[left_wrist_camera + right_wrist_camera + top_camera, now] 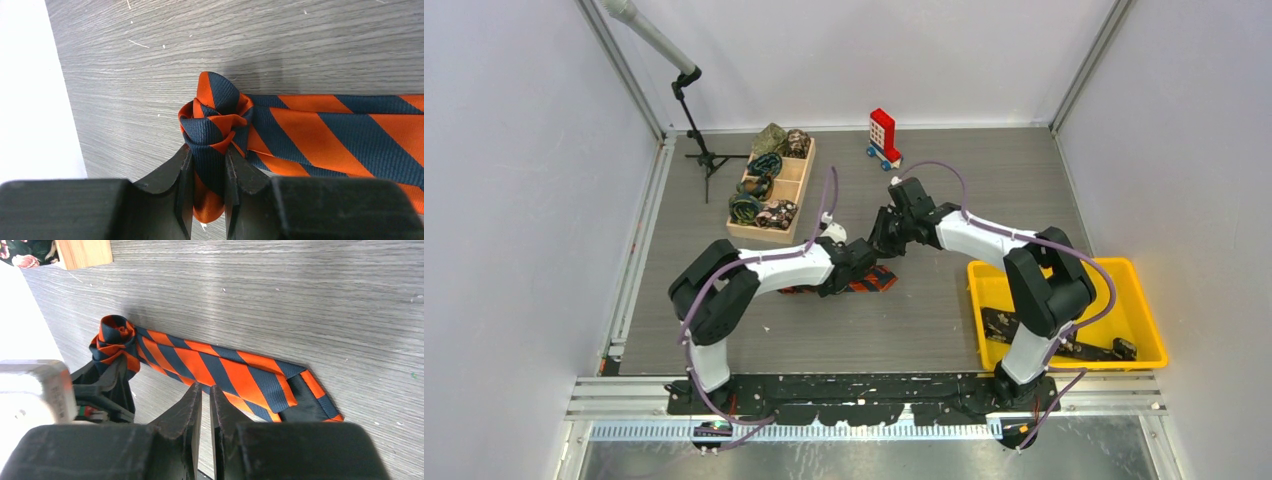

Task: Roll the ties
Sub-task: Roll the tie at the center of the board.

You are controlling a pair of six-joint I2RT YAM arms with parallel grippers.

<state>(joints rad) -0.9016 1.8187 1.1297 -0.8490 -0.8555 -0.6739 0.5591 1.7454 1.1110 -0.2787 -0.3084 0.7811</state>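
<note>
Containers first: your pale wooden compartment tray [792, 190] sits at the upper left of the top view with rolled ties [746, 208] in several of its cells. The yellow plastic bin [1139, 315] at the lower right holds dark flat ties [1001, 326].

On the grey wood-grain table [924, 330], at frame centre, lies the orange-and-navy striped fabric necktie [872, 283]. Its long axis runs left to right, with the coiled end to the left and the flat pointed end to the right.

Your left fingers [170, 190] are clamped narrowly on the coil [215, 120]. Your right fingers [185, 415] stand almost together at the near edge of the flat length; you cannot tell whether fabric is pinched between them.
</note>
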